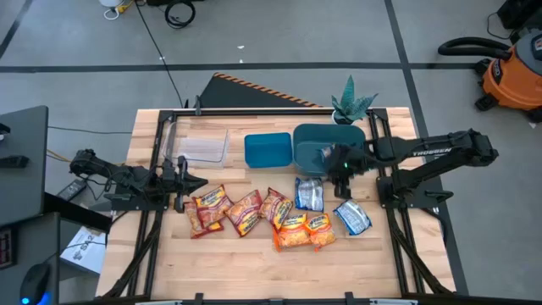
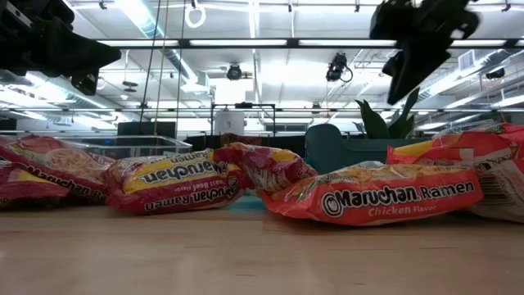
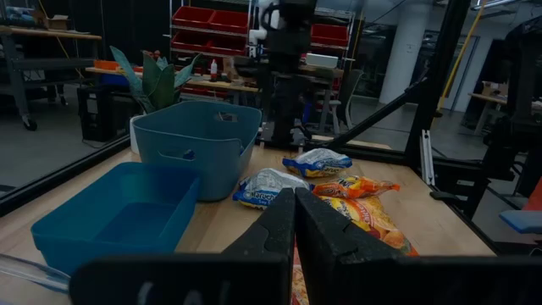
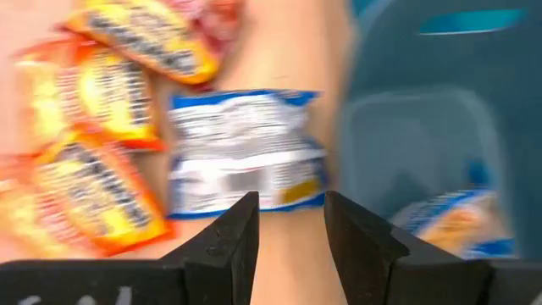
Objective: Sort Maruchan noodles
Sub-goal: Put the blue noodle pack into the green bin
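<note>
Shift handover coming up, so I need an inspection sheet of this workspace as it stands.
Surface: wooden table, bare at the front.
Job's things: red packets, orange packets and blue packets lie mid-table; one blue packet sits in the deep bin.
Clutter: shallow bin, clear tray, plant.
Grippers: left gripper shut, empty, at the table's left; right gripper open, empty, beside the deep bin.
Cables: black cable on the floor behind the table.
Surroundings: orange vacuum; shelving beyond.
</note>
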Motion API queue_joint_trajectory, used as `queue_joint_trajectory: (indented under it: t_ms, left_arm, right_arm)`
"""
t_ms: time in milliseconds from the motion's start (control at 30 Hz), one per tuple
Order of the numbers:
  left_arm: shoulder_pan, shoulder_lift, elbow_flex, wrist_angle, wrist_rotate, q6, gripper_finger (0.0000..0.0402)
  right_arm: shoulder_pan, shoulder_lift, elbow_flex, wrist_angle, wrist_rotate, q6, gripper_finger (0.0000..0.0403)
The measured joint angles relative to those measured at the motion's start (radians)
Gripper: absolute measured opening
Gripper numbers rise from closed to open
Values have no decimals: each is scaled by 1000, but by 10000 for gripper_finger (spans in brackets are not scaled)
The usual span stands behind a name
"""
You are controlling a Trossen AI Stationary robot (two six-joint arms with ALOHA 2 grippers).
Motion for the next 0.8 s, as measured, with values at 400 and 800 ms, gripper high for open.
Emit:
queue_joint_trajectory:
  t_ms: [400,800]
  left_arm:
    - [0,0,0,0,0,0,16]
    - [0,0,0,0,0,0,16]
  right_arm:
    - [342,219,-37,-15,47,277,142]
    - [418,433,29,-68,64,279,184]
